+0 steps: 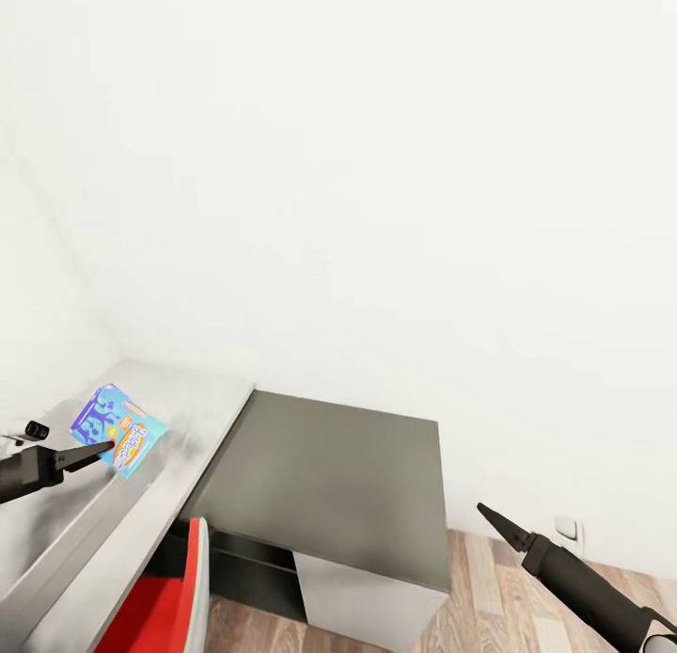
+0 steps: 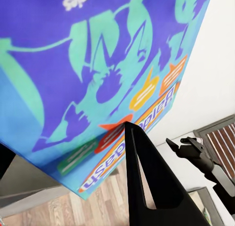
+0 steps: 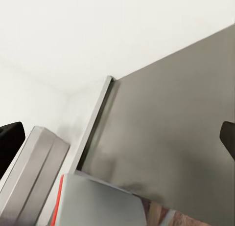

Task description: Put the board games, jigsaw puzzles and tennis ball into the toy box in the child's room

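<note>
1. Board game (image 1: 119, 429): a flat blue and teal printed box with orange lettering, held tilted in the air above the pale grey table (image 1: 202, 404) at the head view's lower left.
2. In the left wrist view the same box (image 2: 93, 74) looms large, its purple-blue and green artwork facing the camera, with one dark finger (image 2: 147, 182) lying across its lower edge.
3. Left gripper (image 1: 102, 453) pinches the box at its lower corner; its dark fingers come in from the left edge of the head view and touch the box's edge.
4. Right gripper (image 1: 496, 523) hangs low on the right over the wood-plank floor (image 1: 508, 587), holding nothing; its fingers are spread wide open.
5. A dark-grey-topped side cabinet (image 1: 338, 474) stands just beside the table's end, against the white wall (image 1: 376, 164); the right wrist view looks along that dark top (image 3: 171, 133) towards the table's edge.
6. A red and grey chair (image 1: 174, 597) sits below the table's edge, near the cabinet's front.
7. A small white wall socket (image 1: 566, 528) shows low on the wall, just above the right arm.
</note>
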